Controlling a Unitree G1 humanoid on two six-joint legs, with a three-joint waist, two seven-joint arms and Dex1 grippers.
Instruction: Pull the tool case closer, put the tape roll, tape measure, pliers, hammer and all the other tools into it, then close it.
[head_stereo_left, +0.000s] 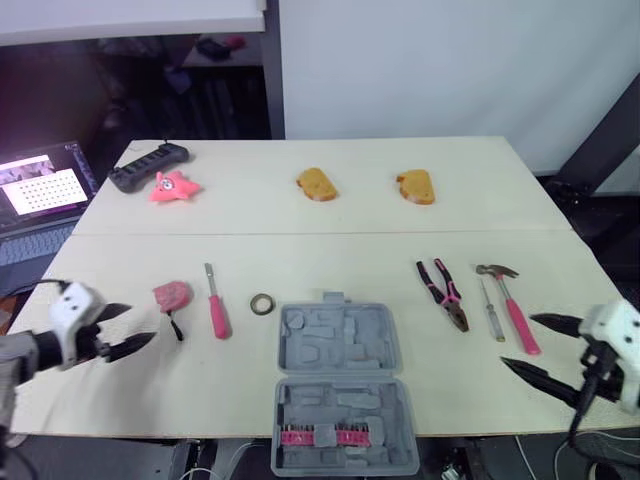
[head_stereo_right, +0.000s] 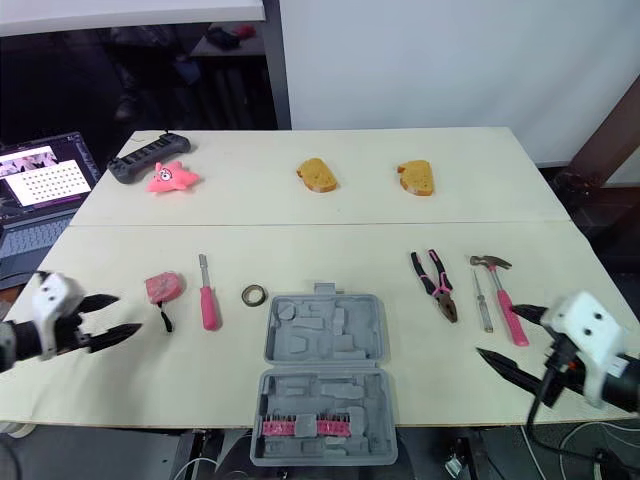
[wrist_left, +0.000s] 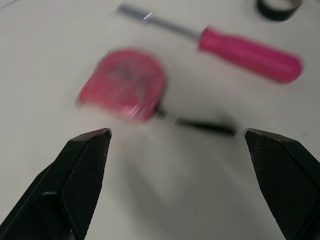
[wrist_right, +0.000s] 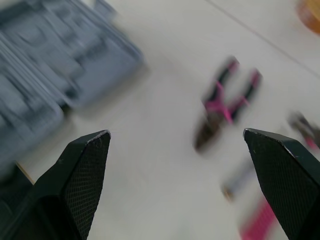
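The grey tool case (head_stereo_left: 340, 390) lies open at the table's front middle, with pink bits in its near half. Left of it lie the tape roll (head_stereo_left: 262, 303), a pink-handled screwdriver (head_stereo_left: 215, 303) and the pink tape measure (head_stereo_left: 171, 296). Right of it lie the pliers (head_stereo_left: 444, 293), a small screwdriver (head_stereo_left: 490, 312) and the pink-handled hammer (head_stereo_left: 510, 300). My left gripper (head_stereo_left: 128, 328) hovers open just left of the tape measure (wrist_left: 125, 85). My right gripper (head_stereo_left: 535, 345) hangs open at the front right, near the hammer's handle, with the pliers (wrist_right: 222, 102) ahead of it.
At the back of the table lie a black controller (head_stereo_left: 148, 166), a pink star toy (head_stereo_left: 173, 187) and two pieces of bread (head_stereo_left: 316, 184) (head_stereo_left: 416, 186). A laptop (head_stereo_left: 40, 195) stands off the table's left edge.
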